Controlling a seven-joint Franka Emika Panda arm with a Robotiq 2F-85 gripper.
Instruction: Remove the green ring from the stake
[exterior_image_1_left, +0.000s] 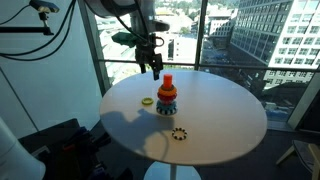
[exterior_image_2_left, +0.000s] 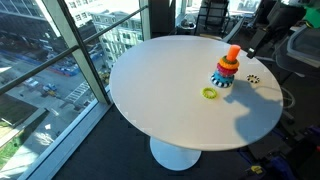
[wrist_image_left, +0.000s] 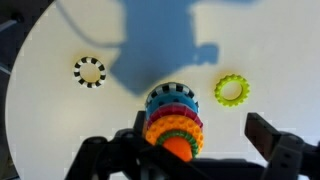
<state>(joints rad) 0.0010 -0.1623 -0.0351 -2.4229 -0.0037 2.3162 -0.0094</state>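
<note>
The jaws are spread wide and hold nothing, and in the wrist view the short orange plastic stake (wrist_image_left: 180, 148) shows between them, while both exterior views show them hanging above it, not touching. The teal-green doughnut-shaped toy ring (wrist_image_left: 172, 101) is on the stake, low in the stack, under a red ring (wrist_image_left: 175, 111) and a yellow one, as far as I can tell. On the round white surface (exterior_image_1_left: 220, 120), in the wrist view, a flat yellow knobbly ring (wrist_image_left: 232, 90) lies at 2 o'clock from the stack and a dark ring with pale speckles (wrist_image_left: 89, 71) at 10 o'clock, both apart from it.
</note>
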